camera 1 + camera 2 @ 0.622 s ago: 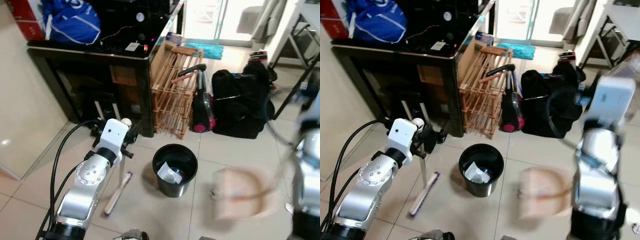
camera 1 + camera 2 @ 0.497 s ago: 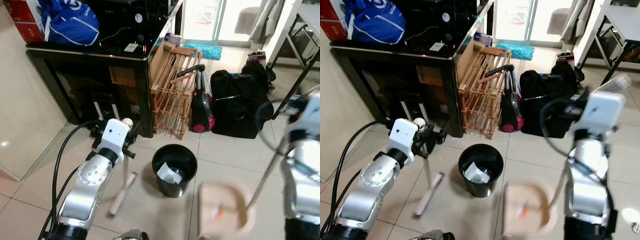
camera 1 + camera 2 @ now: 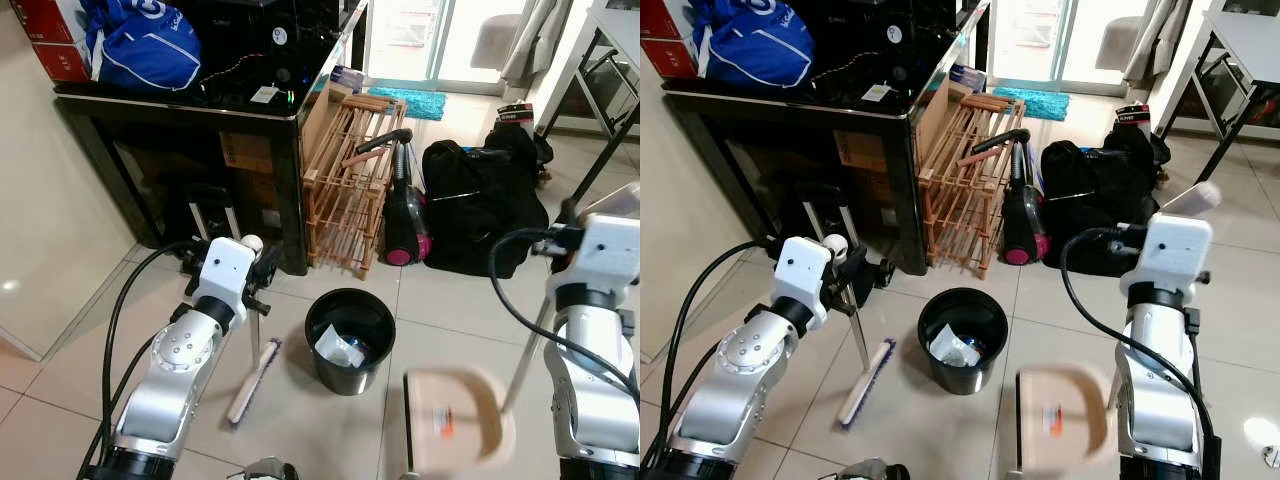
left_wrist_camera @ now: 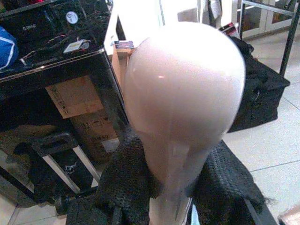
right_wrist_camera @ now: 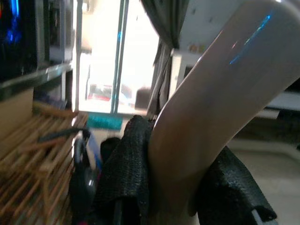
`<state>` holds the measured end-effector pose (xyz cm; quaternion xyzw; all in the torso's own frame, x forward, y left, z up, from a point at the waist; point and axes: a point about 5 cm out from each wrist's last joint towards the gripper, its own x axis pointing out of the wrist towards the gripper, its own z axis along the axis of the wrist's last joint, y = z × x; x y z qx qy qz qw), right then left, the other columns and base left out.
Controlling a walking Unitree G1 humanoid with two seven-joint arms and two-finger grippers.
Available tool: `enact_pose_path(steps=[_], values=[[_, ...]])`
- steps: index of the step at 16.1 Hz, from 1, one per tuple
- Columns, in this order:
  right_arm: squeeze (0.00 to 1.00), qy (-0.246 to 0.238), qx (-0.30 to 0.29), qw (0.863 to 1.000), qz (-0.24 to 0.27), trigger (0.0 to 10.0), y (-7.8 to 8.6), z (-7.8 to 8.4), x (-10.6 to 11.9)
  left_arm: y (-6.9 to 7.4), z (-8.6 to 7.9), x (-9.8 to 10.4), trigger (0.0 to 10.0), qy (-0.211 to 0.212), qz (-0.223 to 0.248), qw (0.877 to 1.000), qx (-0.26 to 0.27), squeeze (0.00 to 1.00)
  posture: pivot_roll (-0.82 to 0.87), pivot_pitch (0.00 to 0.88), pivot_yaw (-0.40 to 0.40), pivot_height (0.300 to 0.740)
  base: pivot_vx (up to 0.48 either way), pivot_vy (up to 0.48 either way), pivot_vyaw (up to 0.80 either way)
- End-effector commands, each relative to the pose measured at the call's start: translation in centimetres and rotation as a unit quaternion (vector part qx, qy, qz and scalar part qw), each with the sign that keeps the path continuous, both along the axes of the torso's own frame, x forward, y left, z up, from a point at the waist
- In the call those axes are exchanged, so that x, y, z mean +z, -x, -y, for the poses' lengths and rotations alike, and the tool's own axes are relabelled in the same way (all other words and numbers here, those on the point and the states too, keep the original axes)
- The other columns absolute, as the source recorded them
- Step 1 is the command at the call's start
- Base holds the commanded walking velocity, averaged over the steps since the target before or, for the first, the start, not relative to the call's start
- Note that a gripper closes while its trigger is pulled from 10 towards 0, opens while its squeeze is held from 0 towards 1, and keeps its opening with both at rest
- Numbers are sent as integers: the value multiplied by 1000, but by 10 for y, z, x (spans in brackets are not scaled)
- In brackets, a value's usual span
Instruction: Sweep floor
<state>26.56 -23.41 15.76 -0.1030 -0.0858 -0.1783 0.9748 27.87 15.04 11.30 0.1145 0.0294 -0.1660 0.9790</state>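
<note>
My left jaws (image 4: 168, 187) are shut tight on the broom (image 3: 865, 382). My right jaws (image 5: 173, 187) are shut on the dustpan (image 3: 455, 418) handle. The broom head has slid nearer the bin (image 3: 350, 340), and the dustpan has swung in beside it. Now I can push dirt in. The tile floor (image 3: 60, 400) is pale, with a black bag (image 3: 480, 215) and a wood rack (image 3: 345, 180) behind.

Head stereo downward; wrist cams close-up
</note>
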Motion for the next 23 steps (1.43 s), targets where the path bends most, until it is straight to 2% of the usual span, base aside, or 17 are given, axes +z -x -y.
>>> enact_pose_path(steps=[1,5,7,9,13,14,16,18,20,23], values=[[0,-12,7,1000,-24,10000,1,0,-7,-1,-4,5,10000,-8,13,1000,1,0,-27,30,45,740,0,0,0],[0,-17,5,1000,-22,10000,5,-1,-8,-1,-2,3,10000,-11,13,1000,-7,0,-28,35,37,740,0,0,0],[0,-45,6,998,-49,10000,9,-4,-11,1,-3,3,10000,-9,12,1000,-8,0,-30,35,38,740,0,0,0],[0,-46,14,995,-85,10000,11,-4,-14,3,-3,2,10000,-10,9,1000,-12,0,-33,40,38,740,0,0,0],[0,-49,27,992,-116,10000,11,-4,-10,4,-3,1,10000,-8,4,1000,-19,0,-33,40,40,740,0,0,0],[0,-47,4,997,-67,10000,8,1,2,1,0,2,10000,0,4,1000,-18,0,-35,36,40,740,0,0,0],[0,-70,-25,997,-10,10000,8,4,7,-5,1,0,10000,10,8,1000,2,0,-40,17,38,740,0,0,0],[0,-63,-41,997,6,10000,8,7,11,-10,2,4,10000,11,15,1000,13,0,-34,40,34,740,0,0,0],[0,-46,-58,997,27,10000,6,9,24,-14,7,10,10000,-4,25,1000,-4,0,-43,61,38,740,0,0,0],[0,-46,-66,997,16,10000,2,10,27,-13,13,19,10000,-2,38,999,-13,0,-38,87,35,740,0,-102,0]])
